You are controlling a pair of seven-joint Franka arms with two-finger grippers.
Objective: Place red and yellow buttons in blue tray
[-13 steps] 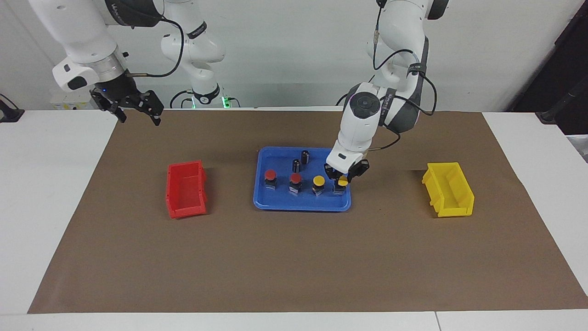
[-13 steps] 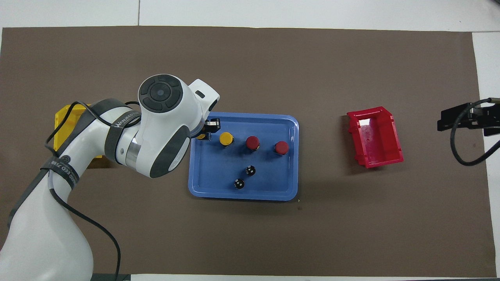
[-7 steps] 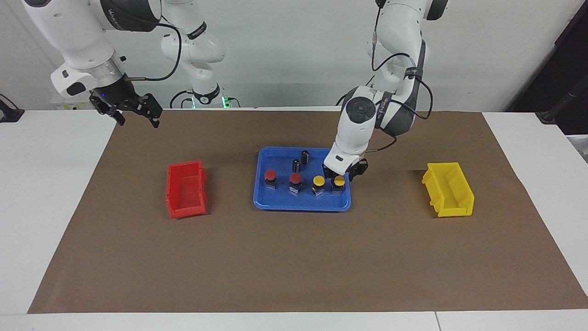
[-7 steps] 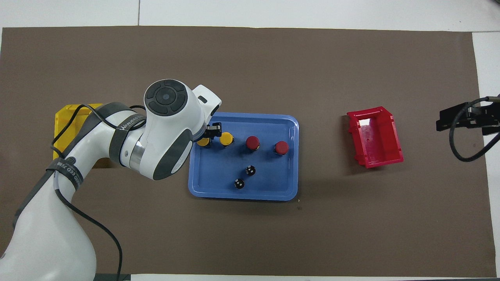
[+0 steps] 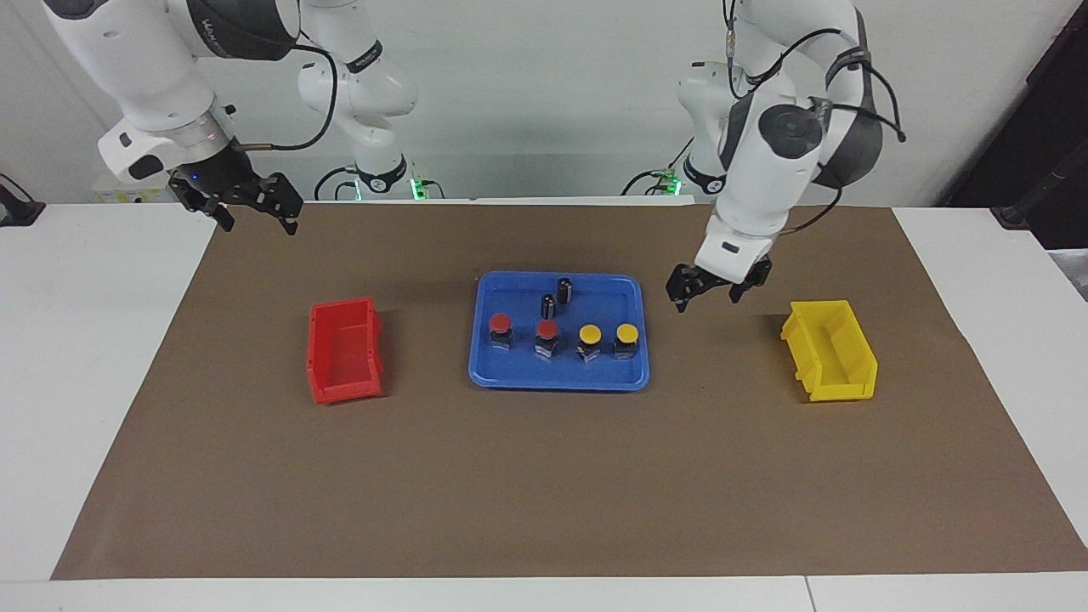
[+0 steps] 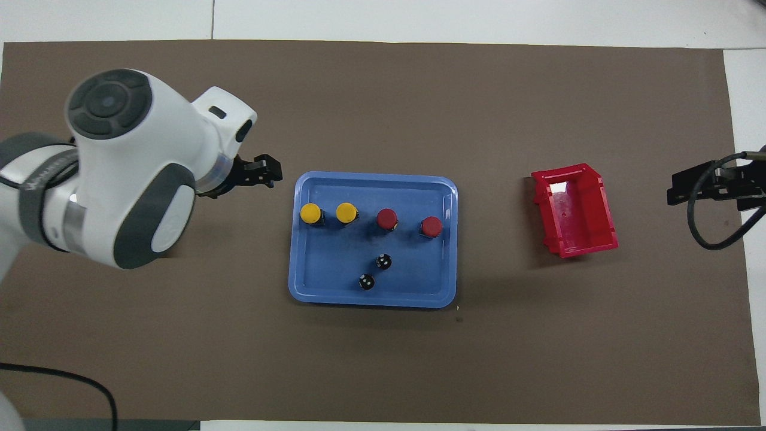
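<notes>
The blue tray (image 5: 510, 370) lies mid-table and also shows in the overhead view (image 6: 413, 275). In it stand two red buttons (image 5: 501, 323) (image 5: 547, 330) and two yellow buttons (image 5: 589, 333) (image 5: 627, 331) in a row, upright; the overhead view shows the reds (image 6: 431, 226) (image 6: 387, 219) and the yellows (image 6: 346, 212) (image 6: 310, 213). My left gripper (image 5: 705, 293) is open and empty, raised over the mat between the tray and the yellow bin. My right gripper (image 5: 255, 208) is open and empty, waiting over the mat's corner at the right arm's end.
Two small dark capless cylinders (image 5: 548, 304) (image 5: 564, 289) stand in the tray, nearer to the robots than the buttons. A red bin (image 5: 344, 348) sits toward the right arm's end, a yellow bin (image 5: 829, 348) toward the left arm's end. Brown mat (image 5: 544, 476) covers the table.
My left gripper let go of the yellow button at the tray's end, which now stands in the tray. The gripper rose and moved off toward the yellow bin. The right arm barely moved.
</notes>
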